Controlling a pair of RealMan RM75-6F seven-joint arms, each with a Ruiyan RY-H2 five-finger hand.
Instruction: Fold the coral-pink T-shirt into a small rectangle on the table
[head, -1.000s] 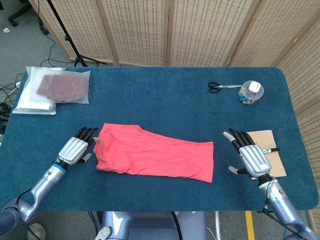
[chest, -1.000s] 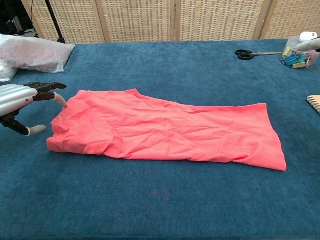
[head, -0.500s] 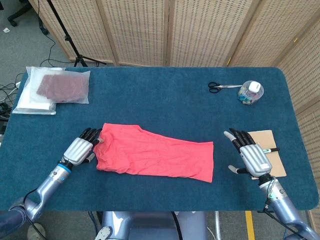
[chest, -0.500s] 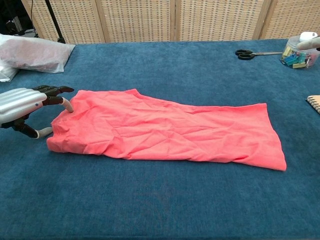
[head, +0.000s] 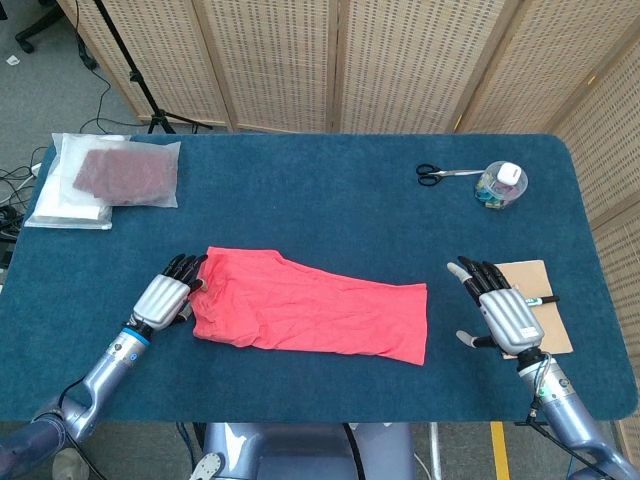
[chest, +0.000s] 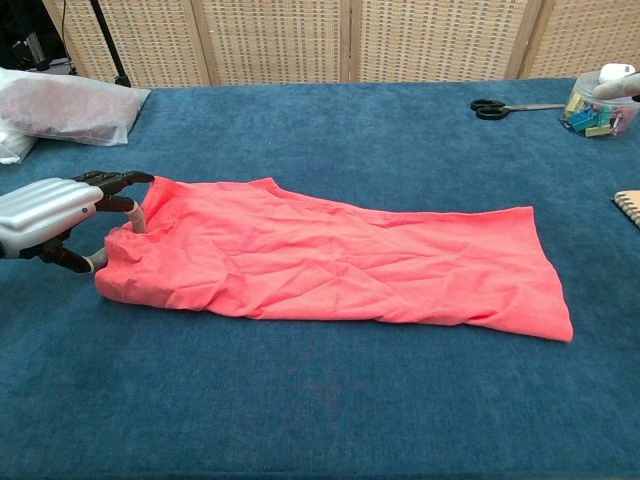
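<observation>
The coral-pink T-shirt (head: 310, 312) (chest: 330, 260) lies on the blue table (head: 330, 200) as a long, wrinkled strip folded lengthwise, running left to right. My left hand (head: 165, 297) (chest: 55, 215) is at its left end. The fingertips (chest: 135, 215) curl down onto the shirt's edge and the thumb lies low beside that edge. No cloth is lifted. My right hand (head: 503, 315) is open with its fingers spread, hovering apart from the shirt's right end, next to a notebook. The chest view shows only a fingertip of it.
A brown notebook (head: 545, 300) (chest: 630, 205) with a pen lies at the right edge. Black scissors (head: 440, 174) (chest: 500, 106) and a clear tub of clips (head: 500, 184) (chest: 598, 108) sit at the back right. A plastic bag holding dark red cloth (head: 120, 172) (chest: 60, 105) lies at the back left.
My left hand has slid right, from beside the shirt onto its left edge, fingers now curling over the cloth. The right hand and the shirt have stayed in place.
</observation>
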